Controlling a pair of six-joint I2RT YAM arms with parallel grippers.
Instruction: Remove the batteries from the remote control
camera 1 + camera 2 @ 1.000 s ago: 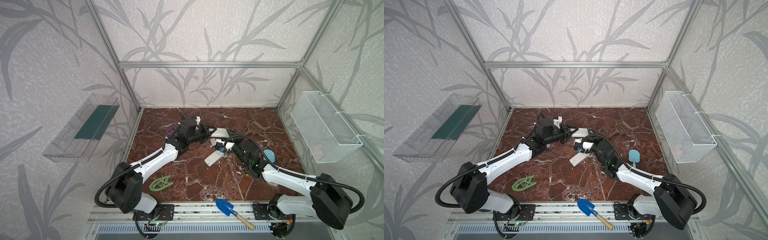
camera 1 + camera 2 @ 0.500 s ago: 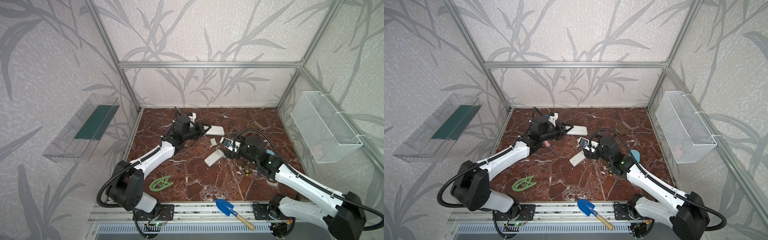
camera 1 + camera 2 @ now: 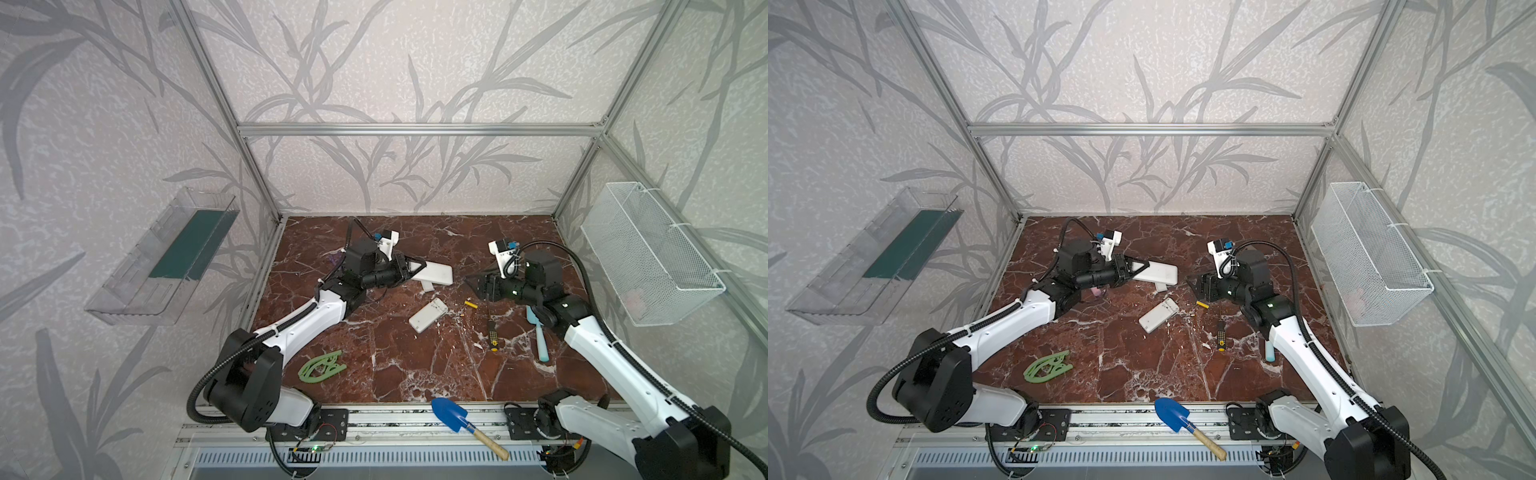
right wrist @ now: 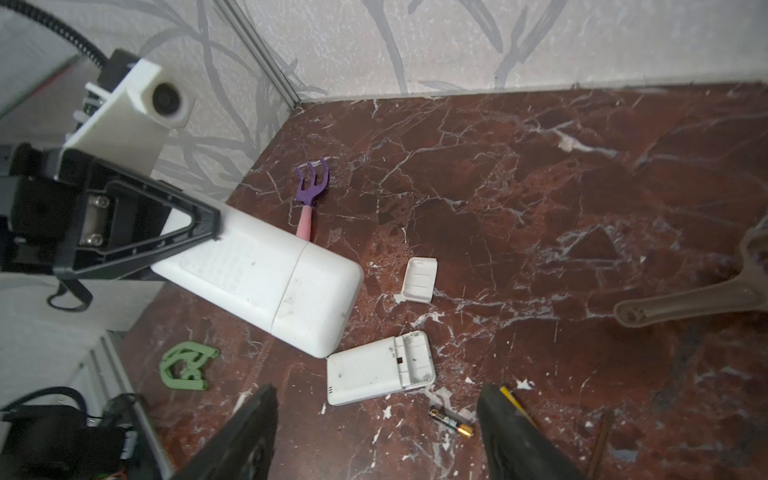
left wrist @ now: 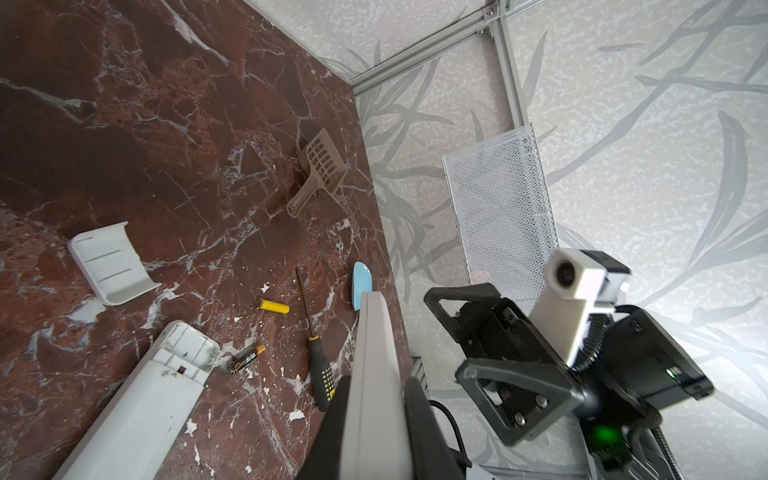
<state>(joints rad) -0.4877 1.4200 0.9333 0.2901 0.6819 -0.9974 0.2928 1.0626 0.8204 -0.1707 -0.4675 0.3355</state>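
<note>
Now right fingers (image 4: 249,436) spread, empty, drawn back; left fingers (image 5: 422,424) still pinching white remote (image 4: 291,291).

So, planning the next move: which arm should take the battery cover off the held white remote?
Right, probably. The right gripper is open, empty and faces the held white remote; the left gripper is shut on that remote.

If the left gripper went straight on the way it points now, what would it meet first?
Probably the open right gripper, facing it; the white remote held by the left gripper would touch first. Depth is unclear.
</note>
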